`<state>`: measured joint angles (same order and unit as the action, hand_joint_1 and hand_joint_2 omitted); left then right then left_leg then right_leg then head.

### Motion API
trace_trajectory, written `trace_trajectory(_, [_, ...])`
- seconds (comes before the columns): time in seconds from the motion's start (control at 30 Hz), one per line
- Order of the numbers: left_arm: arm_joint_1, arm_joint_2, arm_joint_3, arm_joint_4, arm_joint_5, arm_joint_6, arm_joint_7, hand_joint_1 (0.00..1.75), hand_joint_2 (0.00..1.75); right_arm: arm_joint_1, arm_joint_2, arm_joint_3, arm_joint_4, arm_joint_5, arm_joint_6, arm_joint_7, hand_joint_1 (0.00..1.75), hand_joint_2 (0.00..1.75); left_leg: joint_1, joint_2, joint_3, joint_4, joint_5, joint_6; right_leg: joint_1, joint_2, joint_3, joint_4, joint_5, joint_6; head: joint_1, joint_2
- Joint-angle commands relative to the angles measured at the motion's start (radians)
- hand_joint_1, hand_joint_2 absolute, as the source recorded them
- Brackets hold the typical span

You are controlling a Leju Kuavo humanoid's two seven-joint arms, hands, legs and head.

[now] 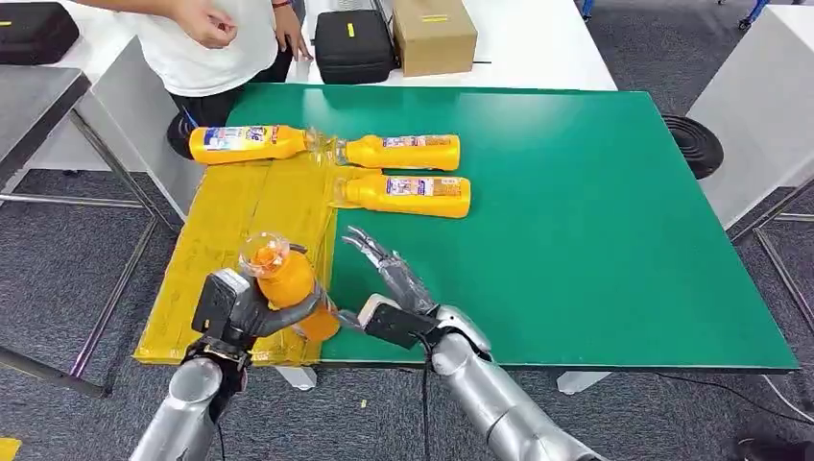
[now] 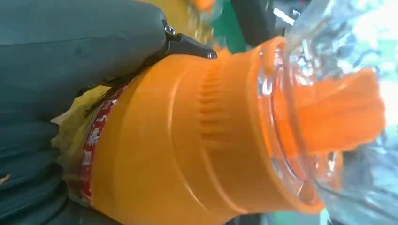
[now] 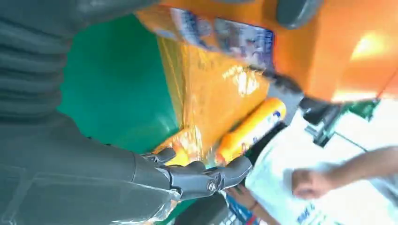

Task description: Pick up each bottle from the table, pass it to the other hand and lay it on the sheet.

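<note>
Bottle in hand [image 1: 286, 280]: an orange bottle with a clear cap over an orange nozzle, gripped round its body by the left hand [image 1: 240, 309], cap end raised toward the camera, above the near part of the yellow sheet [image 1: 230, 230]; in the left wrist view the same bottle [image 2: 187, 140] shows its ribbed shoulder, a red-edged label and the transparent cap, with the grey thumb [image 2: 84, 42] pressed across its side. Right hand [image 1: 389, 288]: fingers spread and extended, holding nothing, just beside the held bottle, over the green table [image 1: 595, 211] at the sheet's right edge; the right wrist view shows its dark fingers [image 3: 206, 178] apart.

Three further bottles, all lying on their sides at the far end of the sheet: far left bottle [image 1: 251, 143] on the sheet; far right bottle [image 1: 403, 152] with its cap end at the sheet's edge and its body on the green surface; third bottle [image 1: 411, 195] just in front of it, likewise mostly on the green.

Surroundings: a person in a white shirt [image 1: 216, 43] at the far left corner of the table; a black case [image 1: 353, 43] and a cardboard box [image 1: 434, 34] on a white table beyond.
</note>
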<state>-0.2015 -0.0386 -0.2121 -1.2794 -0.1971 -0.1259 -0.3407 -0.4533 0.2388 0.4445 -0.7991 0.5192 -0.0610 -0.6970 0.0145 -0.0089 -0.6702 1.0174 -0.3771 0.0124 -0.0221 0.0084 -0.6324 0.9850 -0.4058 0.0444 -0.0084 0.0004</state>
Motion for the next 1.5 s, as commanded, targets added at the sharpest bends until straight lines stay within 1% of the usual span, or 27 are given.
trace_trajectory(0.03, [-0.124, 0.126, 0.105, -0.064, -0.040, 0.000, 0.031, 1.75, 1.75, 0.114, -0.089, -0.102, -0.189, -0.026, -0.005, -0.001, 0.00, 0.00, 0.001, -0.003, 0.003, 0.001, -0.002, 0.000, 0.002, -0.004, 0.005, 0.000, -0.003, -0.003, 0.000, 0.000])
trace_trajectory(0.07, [-0.148, 0.146, 0.120, -0.074, -0.026, -0.018, 0.039, 1.75, 1.75, 0.123, -0.094, -0.107, -0.203, -0.023, 0.002, -0.001, 0.00, 0.00, 0.001, -0.003, 0.002, 0.000, -0.001, 0.000, 0.002, -0.004, 0.004, 0.000, -0.002, -0.002, 0.000, 0.000])
trace_trajectory(0.13, [-0.154, 0.148, 0.130, -0.081, -0.021, -0.030, 0.049, 1.75, 1.75, 0.127, -0.093, -0.112, -0.208, -0.020, 0.007, -0.001, 0.00, 0.00, 0.001, -0.004, 0.003, 0.001, -0.003, 0.000, 0.002, -0.005, 0.005, 0.001, -0.004, -0.003, 0.000, 0.000])
trace_trajectory(0.17, [-0.154, 0.148, 0.130, -0.081, -0.021, -0.030, 0.049, 1.75, 1.75, 0.127, -0.093, -0.112, -0.208, -0.020, 0.007, -0.001, 0.00, 0.00, 0.001, -0.002, 0.001, 0.001, -0.001, 0.000, 0.002, -0.004, 0.003, 0.000, -0.002, -0.002, 0.000, 0.000])
trace_trajectory(0.23, [-0.180, 0.177, 0.137, -0.088, 0.036, -0.080, 0.039, 1.75, 1.75, 0.129, -0.084, -0.136, -0.207, -0.025, 0.013, -0.001, 0.00, 0.00, 0.001, -0.002, 0.003, 0.001, -0.002, 0.000, 0.001, -0.003, 0.004, 0.000, -0.003, -0.002, 0.000, 0.000])
trace_trajectory(0.33, [-0.298, 0.250, 0.163, -0.096, 0.175, -0.199, 0.088, 1.75, 1.75, 0.143, -0.083, -0.174, -0.215, -0.034, 0.022, -0.001, 0.00, 0.00, 0.001, -0.001, 0.001, 0.001, -0.002, 0.000, 0.002, -0.002, 0.002, 0.000, -0.002, -0.002, 0.000, 0.000])
trace_trajectory(0.37, [-0.352, 0.279, 0.161, -0.086, 0.166, -0.214, 0.102, 1.75, 1.75, 0.150, -0.085, -0.181, -0.218, -0.028, 0.018, -0.001, 0.00, 0.00, 0.001, -0.002, -0.002, 0.002, 0.000, 0.000, 0.002, -0.003, 0.000, 0.001, -0.001, -0.002, 0.000, 0.000])
trace_trajectory(0.4, [-0.374, 0.292, 0.155, -0.089, 0.130, -0.183, 0.104, 1.75, 1.75, 0.156, -0.085, -0.189, -0.222, -0.026, 0.013, -0.001, 0.00, 0.00, 0.002, -0.004, 0.000, 0.003, -0.002, 0.000, 0.002, -0.005, 0.003, 0.002, -0.003, -0.003, 0.000, 0.000])
trace_trajectory(0.47, [-0.382, 0.294, 0.155, -0.088, 0.129, -0.183, 0.110, 1.75, 1.75, 0.158, -0.087, -0.189, -0.225, -0.026, 0.014, -0.001, 0.00, 0.00, 0.002, -0.003, -0.002, 0.002, 0.000, 0.000, 0.002, -0.004, 0.000, 0.001, -0.001, -0.002, 0.000, 0.000])
trace_trajectory(0.5, [-0.383, 0.312, 0.123, -0.100, 0.005, -0.100, 0.113, 1.75, 1.75, 0.162, -0.085, -0.197, -0.223, -0.025, 0.011, -0.001, 0.00, 0.00, 0.001, -0.002, -0.001, 0.001, 0.000, 0.000, 0.002, -0.002, 0.000, 0.001, -0.001, -0.002, -0.001, 0.000])
trace_trajectory(0.53, [-0.388, 0.323, 0.100, -0.096, -0.065, -0.068, 0.122, 1.75, 1.75, 0.165, -0.085, -0.200, -0.226, -0.023, 0.008, 0.000, 0.00, 0.00, 0.002, -0.002, 0.001, 0.002, -0.001, 0.000, 0.002, -0.004, 0.003, 0.001, -0.003, -0.003, 0.000, 0.000])
trace_trajectory(0.57, [-0.406, 0.341, 0.050, -0.072, -0.203, -0.026, 0.151, 1.75, 1.75, 0.174, -0.085, -0.210, -0.235, -0.018, 0.006, 0.000, 0.00, 1.75, 0.001, -0.001, 0.000, 0.001, -0.001, 0.000, 0.002, -0.002, 0.002, 0.001, -0.001, -0.002, -0.001, 0.000])
trace_trajectory(0.6, [-0.418, 0.345, 0.021, -0.041, -0.273, -0.016, 0.169, 1.75, 1.75, 0.179, -0.084, -0.217, -0.240, -0.013, 0.008, -0.001, 0.00, 1.75, 0.001, -0.002, 0.002, 0.001, -0.002, 0.000, 0.002, -0.004, 0.004, 0.001, -0.003, -0.003, 0.000, 0.000])
trace_trajectory(0.67, [-0.423, 0.332, 0.021, -0.014, -0.289, -0.004, 0.155, 1.75, 1.75, 0.183, -0.084, -0.222, -0.243, -0.008, 0.012, -0.001, 0.00, 1.75, 0.001, -0.003, 0.003, 0.001, -0.001, 0.000, 0.002, -0.005, 0.004, 0.000, -0.003, -0.002, 0.000, 0.000])
trace_trajectory(0.73, [-0.430, 0.359, -0.056, 0.048, -0.433, -0.043, 0.196, 1.75, 1.75, 0.184, -0.080, -0.234, -0.240, 0.002, 0.019, -0.001, 0.00, 1.75, 0.001, -0.002, 0.001, 0.000, 0.000, 0.000, 0.001, -0.003, 0.002, 0.000, -0.001, -0.001, 0.000, 0.000])
trace_trajectory(0.77, [-0.430, 0.381, -0.114, 0.102, -0.540, -0.054, 0.199, 1.75, 1.75, 0.184, -0.081, -0.237, -0.238, 0.003, 0.024, -0.001, 0.00, 1.75, 0.001, -0.003, 0.004, 0.000, -0.001, 0.000, 0.001, -0.005, 0.006, 0.000, -0.003, -0.002, -0.001, 0.000])
trace_trajectory(0.8, [-0.430, 0.405, -0.171, 0.145, -0.616, -0.063, 0.193, 1.75, 1.75, 0.183, -0.083, -0.236, -0.237, -0.002, 0.023, -0.001, 0.00, 1.75, 0.000, -0.003, 0.002, 0.000, -0.001, 0.000, 0.001, -0.004, 0.004, 0.000, -0.002, -0.002, 0.000, 0.000])
trace_trajectory(0.9, [-0.417, 0.445, -0.319, 0.274, -0.750, -0.066, 0.144, 1.75, 1.75, 0.179, -0.092, -0.232, -0.240, -0.029, 0.010, -0.001, 0.00, 1.75, 0.000, -0.002, 0.009, -0.002, -0.001, 0.000, 0.000, -0.004, 0.010, -0.002, -0.003, -0.003, 0.000, 0.000])
trace_trajectory(0.97, [-0.404, 0.444, -0.332, 0.292, -0.753, -0.046, 0.137, 1.75, 1.75, 0.180, -0.096, -0.232, -0.244, -0.033, 0.012, -0.001, 0.00, 1.75, -0.001, -0.001, 0.005, -0.002, -0.001, 0.000, -0.001, -0.002, 0.006, -0.001, -0.002, -0.002, 0.000, 0.000])
trace_trajectory(1.03, [-0.416, 0.442, -0.371, 0.311, -0.762, -0.073, 0.120, 1.75, 1.75, 0.183, -0.097, -0.236, -0.250, -0.036, 0.005, -0.001, 0.00, 1.75, -0.001, 0.000, 0.003, -0.001, 0.000, 0.000, -0.001, -0.001, 0.003, -0.001, -0.001, -0.001, 0.000, 0.000])
trace_trajectory(1.07, [-0.437, 0.432, -0.428, 0.353, -0.773, -0.111, 0.108, 1.75, 1.75, 0.188, -0.102, -0.237, -0.257, -0.044, 0.003, -0.001, 0.00, 1.75, -0.001, 0.000, 0.006, -0.001, -0.001, 0.000, 0.000, -0.002, 0.006, -0.001, -0.003, -0.002, 0.000, 0.000])
trace_trajectory(1.1, [-0.450, 0.416, -0.460, 0.388, -0.775, -0.118, 0.102, 1.75, 1.75, 0.190, -0.106, -0.236, -0.262, -0.046, 0.000, -0.001, 0.00, 1.75, -0.001, -0.002, 0.004, -0.001, -0.001, 0.000, 0.000, -0.004, 0.005, -0.001, -0.003, -0.002, 0.000, 0.000])
trace_trajectory(1.13, [-0.455, 0.404, -0.476, 0.407, -0.775, -0.111, 0.100, 1.75, 1.75, 0.192, -0.109, -0.235, -0.265, -0.048, 0.001, -0.001, 0.00, 1.75, -0.001, -0.001, 0.002, -0.001, 0.000, 0.000, 0.000, -0.002, 0.002, -0.001, -0.001, -0.001, 0.000, 0.000])
trace_trajectory(1.17, [-0.459, 0.400, -0.482, 0.417, -0.774, -0.109, 0.103, 1.75, 1.75, 0.192, -0.109, -0.235, -0.265, -0.048, 0.000, -0.001, 0.00, 1.75, 0.000, -0.003, 0.006, -0.001, -0.001, 0.000, 0.000, -0.005, 0.007, -0.001, -0.004, -0.002, 0.000, 0.000])
trace_trajectory(1.33, [-0.464, 0.405, -0.488, 0.415, -0.766, -0.105, 0.105, 1.75, 1.75, 0.191, -0.109, -0.233, -0.263, -0.049, -0.001, -0.001, 0.00, 1.75, 0.000, 0.000, 0.001, 0.000, -0.001, 0.000, 0.000, -0.001, 0.002, 0.000, -0.001, -0.001, 0.000, 0.000])
trace_trajectory(1.37, [-0.464, 0.405, -0.488, 0.415, -0.766, -0.105, 0.105, 1.75, 1.75, 0.191, -0.109, -0.233, -0.263, -0.049, -0.001, -0.001, 0.00, 1.75, 0.000, -0.001, 0.003, 0.001, -0.002, 0.000, 0.001, -0.002, 0.004, 0.000, -0.003, -0.002, 0.000, 0.000])
trace_trajectory(1.5, [-0.465, 0.408, -0.490, 0.412, -0.762, -0.105, 0.106, 1.75, 1.75, 0.190, -0.108, -0.233, -0.262, -0.049, -0.002, -0.001, 0.00, 1.75, 0.000, -0.001, 0.002, 0.000, -0.001, 0.000, 0.001, -0.002, 0.003, 0.000, -0.002, -0.002, 0.000, 0.000])
